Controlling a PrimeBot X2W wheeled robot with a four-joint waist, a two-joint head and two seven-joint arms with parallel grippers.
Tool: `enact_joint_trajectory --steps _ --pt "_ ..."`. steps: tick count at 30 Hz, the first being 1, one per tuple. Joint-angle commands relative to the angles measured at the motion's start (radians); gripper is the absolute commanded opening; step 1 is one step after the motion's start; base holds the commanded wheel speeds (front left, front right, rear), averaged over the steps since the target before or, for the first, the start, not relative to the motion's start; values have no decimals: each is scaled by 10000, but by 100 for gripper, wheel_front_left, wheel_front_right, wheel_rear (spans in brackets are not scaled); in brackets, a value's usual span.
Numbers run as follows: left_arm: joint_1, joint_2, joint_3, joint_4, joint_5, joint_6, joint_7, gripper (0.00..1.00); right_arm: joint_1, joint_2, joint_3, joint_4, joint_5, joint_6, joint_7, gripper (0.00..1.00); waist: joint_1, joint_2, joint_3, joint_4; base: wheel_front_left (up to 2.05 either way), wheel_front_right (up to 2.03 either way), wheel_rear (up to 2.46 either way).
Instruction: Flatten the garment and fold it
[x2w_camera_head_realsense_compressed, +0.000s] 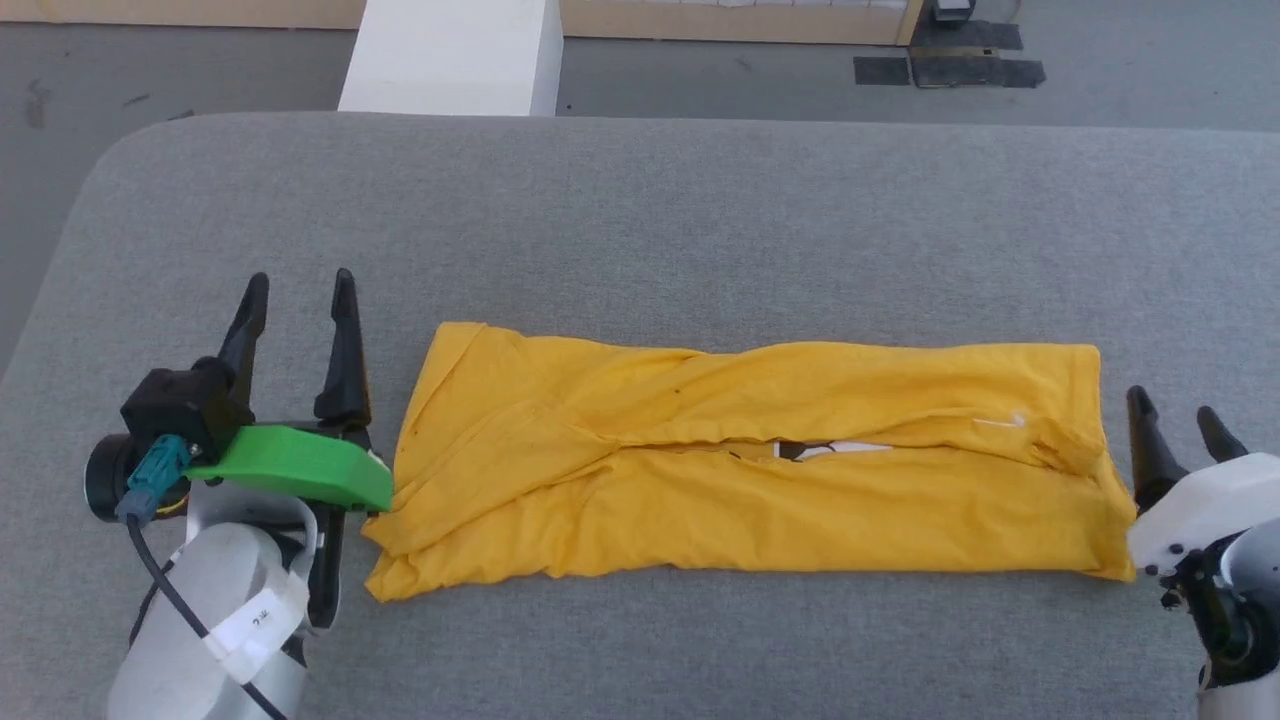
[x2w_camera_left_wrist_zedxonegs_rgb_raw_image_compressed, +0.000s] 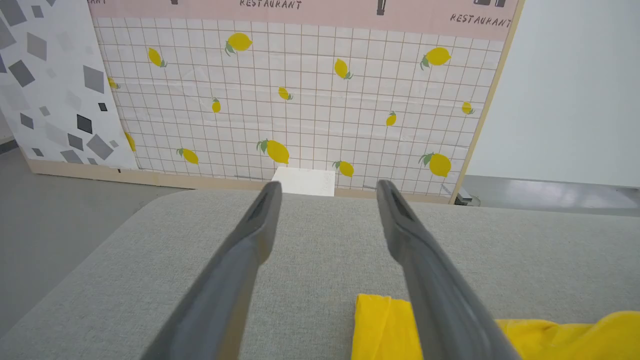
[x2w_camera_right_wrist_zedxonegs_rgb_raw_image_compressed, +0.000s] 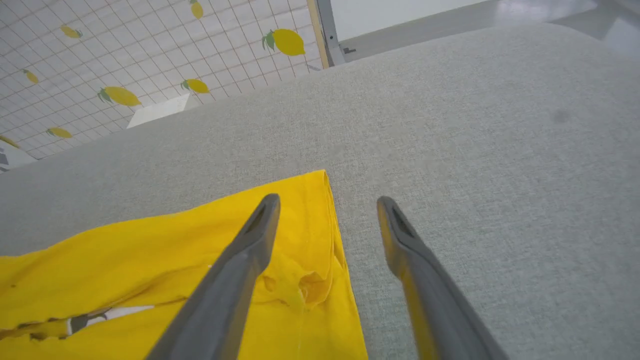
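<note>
Left gripper (x2w_camera_head_realsense_compressed: 301, 280): spread, shirt (x2w_camera_head_realsense_compressed: 750, 490) end alongside.
Right gripper (x2w_camera_head_realsense_compressed: 1170, 402): spread, opposite end alongside.
Shirt: narrow band, apparently laid for crosswise fold.

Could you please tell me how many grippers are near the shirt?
2: the left gripper by the left end of the shirt, the right gripper by its right end, both open and empty.

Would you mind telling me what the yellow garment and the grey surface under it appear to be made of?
The garment: soft, thin knit fabric, probably cotton jersey, matte; it lies limp in creases and folds. The grey surface: seemingly a woven textile covering, matte; the wrist views show a fine weave, and its corner is rounded.
</note>
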Motion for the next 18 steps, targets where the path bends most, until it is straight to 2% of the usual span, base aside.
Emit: enact_joint_trajectory --steps 1,2,3,5,18 --pt "-66 -205 178 47 255 -143 -43 100 -274 27 -225 234 -105 -13 171 100 0 0 -11 -50 0 0 0" --pt "-35 -321 295 69 399 -210 -43 100 -378 39 -389 418 -126 -13 321 100 0 0 -19 -60 0 0 0" --pt "118 -726 607 145 852 -407 -44 100 -728 50 -656 1235 81 -13 898 100 0 0 -43 -65 0 0 0" --pt "212 -942 771 183 1083 -495 -44 100 -935 52 -710 1703 32 -13 1233 100 0 0 -59 -58 0 0 0" --pt "383 -1736 1644 546 1906 -1318 -45 100 -1862 55 -639 3688 -891 -13 3116 98 0 0 -74 126 0 0 0"
